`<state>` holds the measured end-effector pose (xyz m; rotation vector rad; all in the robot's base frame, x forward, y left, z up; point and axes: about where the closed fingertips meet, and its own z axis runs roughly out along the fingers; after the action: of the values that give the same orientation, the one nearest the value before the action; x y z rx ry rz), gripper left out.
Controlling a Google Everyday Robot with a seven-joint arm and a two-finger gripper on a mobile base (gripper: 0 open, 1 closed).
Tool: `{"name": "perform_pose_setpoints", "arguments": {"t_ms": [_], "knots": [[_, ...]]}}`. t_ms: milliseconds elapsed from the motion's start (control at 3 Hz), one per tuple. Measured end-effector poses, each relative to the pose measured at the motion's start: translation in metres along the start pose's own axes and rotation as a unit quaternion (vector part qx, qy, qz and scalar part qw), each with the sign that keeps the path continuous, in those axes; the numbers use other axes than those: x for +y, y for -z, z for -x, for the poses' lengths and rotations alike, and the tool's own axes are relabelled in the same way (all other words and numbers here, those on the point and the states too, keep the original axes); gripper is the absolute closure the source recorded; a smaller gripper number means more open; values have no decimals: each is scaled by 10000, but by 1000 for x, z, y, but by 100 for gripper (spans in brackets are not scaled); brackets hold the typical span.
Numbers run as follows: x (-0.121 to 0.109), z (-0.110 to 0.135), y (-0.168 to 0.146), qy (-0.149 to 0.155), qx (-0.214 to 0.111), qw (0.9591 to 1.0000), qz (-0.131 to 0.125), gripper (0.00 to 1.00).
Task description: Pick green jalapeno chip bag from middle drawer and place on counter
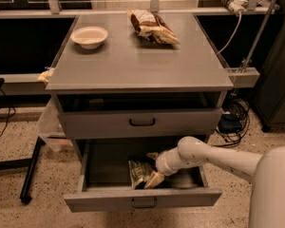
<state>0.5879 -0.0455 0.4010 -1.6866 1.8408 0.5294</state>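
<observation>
- Your gripper (153, 174) is down inside the open middle drawer (104, 201), at the end of the white arm (204, 155) that reaches in from the right.
- It is open, not clenched. It sits hard against the right edge of the green jalapeno chip bag (138, 171), and the contact itself is hidden.
- The bag lies in the drawer tray, near the front panel and about mid-width, well below the counter (142, 63).
- I judge you are in the picking step: the reach is made, the bag has not been lifted, and placing is not yet begun.
- Next, close your fingers on the bag. Then lift straight up until the bag clears the low front panel, and draw it out toward you, so the arm misses the upper drawer front (180, 122) just above.
- On the counter, a pale bowl (89, 36) sits rear left and a brown and white snack bag (152, 26) rear centre. The front half looks the better landing spot.
</observation>
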Motion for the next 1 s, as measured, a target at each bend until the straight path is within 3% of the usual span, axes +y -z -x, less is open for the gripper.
{"name": "perform_pose_setpoints", "arguments": {"t_ms": [333, 1000], "knots": [[9, -11, -10, -89, 65, 9998, 166, 24], [11, -15, -7, -64, 68, 9999, 92, 65]]}}
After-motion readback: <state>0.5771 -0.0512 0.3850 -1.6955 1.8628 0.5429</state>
